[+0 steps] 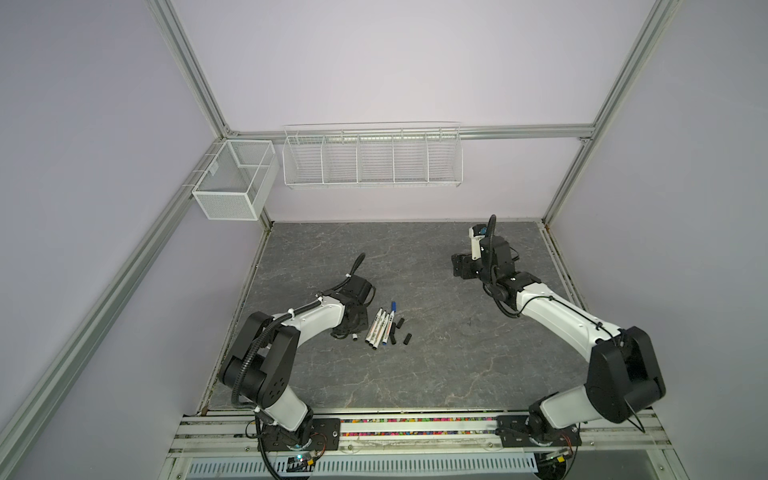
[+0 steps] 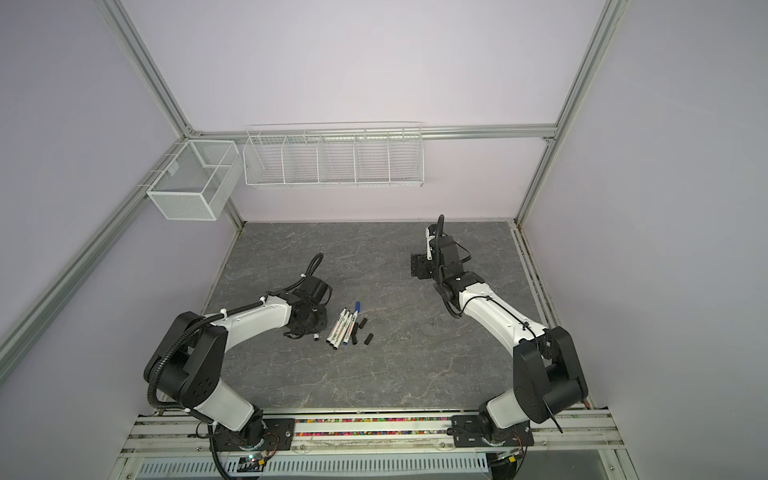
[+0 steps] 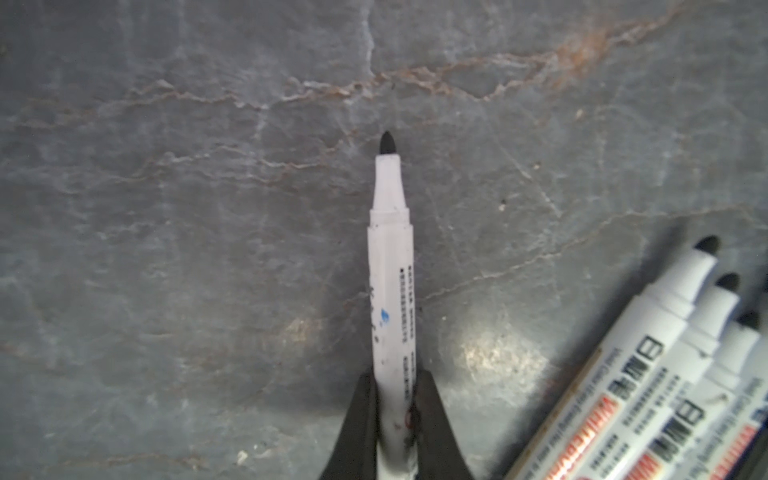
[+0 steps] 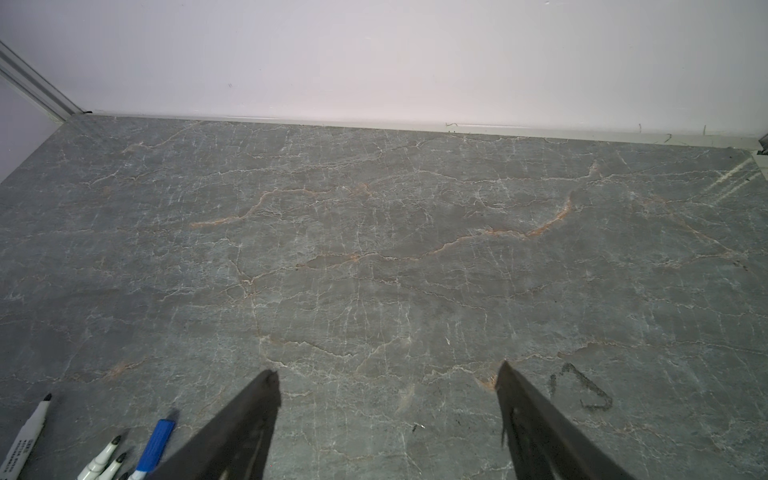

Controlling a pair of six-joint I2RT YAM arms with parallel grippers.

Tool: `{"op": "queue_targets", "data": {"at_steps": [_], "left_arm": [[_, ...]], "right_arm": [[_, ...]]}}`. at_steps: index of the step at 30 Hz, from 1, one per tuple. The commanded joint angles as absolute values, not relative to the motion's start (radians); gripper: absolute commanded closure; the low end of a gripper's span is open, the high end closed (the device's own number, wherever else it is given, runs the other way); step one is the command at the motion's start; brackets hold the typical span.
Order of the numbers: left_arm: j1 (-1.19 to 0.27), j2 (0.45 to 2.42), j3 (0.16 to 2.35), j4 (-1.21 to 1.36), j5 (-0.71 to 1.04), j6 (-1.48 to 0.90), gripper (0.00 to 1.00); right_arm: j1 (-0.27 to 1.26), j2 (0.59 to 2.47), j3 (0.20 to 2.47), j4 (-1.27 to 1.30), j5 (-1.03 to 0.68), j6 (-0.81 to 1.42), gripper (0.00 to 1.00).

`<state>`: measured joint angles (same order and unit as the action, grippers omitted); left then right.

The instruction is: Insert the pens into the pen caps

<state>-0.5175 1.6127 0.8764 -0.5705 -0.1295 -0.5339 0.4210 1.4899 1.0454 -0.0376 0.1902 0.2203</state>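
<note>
My left gripper (image 3: 392,399) is shut on a white pen (image 3: 390,270), gripping its barrel, with the bare black tip pointing away over the table. In both top views this gripper (image 1: 351,330) sits low, just left of the pen row. Several more pens (image 1: 380,328) (image 3: 665,374) lie side by side; one has a blue end (image 1: 392,307) (image 4: 158,440). Black pen caps (image 1: 401,323) (image 1: 407,339) (image 2: 368,339) lie loose right of the row. My right gripper (image 4: 386,374) (image 1: 459,266) stands open and empty, far back right.
The grey marble table (image 1: 436,374) is ringed by walls and aluminium frame posts. A white wire rack (image 1: 372,160) hangs on the back wall and a mesh box (image 1: 232,183) on the left wall. A dark scribble (image 4: 582,390) marks the table near my right fingers.
</note>
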Motion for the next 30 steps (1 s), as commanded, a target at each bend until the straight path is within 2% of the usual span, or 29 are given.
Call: {"op": "queue_targets", "data": {"at_steps": [1,6,12,16,22,30], "left_arm": [[-0.522,1.599,0.890,-0.614,-0.141,-0.553,0.98],[-0.522,1.422,0.889,-0.521,-0.071,-0.488,1.00],[-0.530,1.112,0.687,-0.066,0.141,-0.434,1.00],[-0.537,1.043,0.635,0.005,0.130,-0.459,1.00],[-0.554,1.016,0.617,-0.004,0.099,-0.453,1.00],[-0.577,1.011,0.620,0.010,0.063,-0.460,1.00]], "right_arm": [[0.427,1.486,1.060,-0.038,0.179,0.267,0.14],[0.449,1.504,1.090,-0.067,0.037,0.318,0.13],[0.547,1.562,1.168,-0.059,-0.348,0.275,0.16],[0.640,1.627,1.282,-0.156,-0.377,0.196,0.16],[0.702,1.699,1.360,-0.140,-0.439,0.199,0.18],[0.748,1.813,1.469,-0.164,-0.521,0.187,0.34]]}}
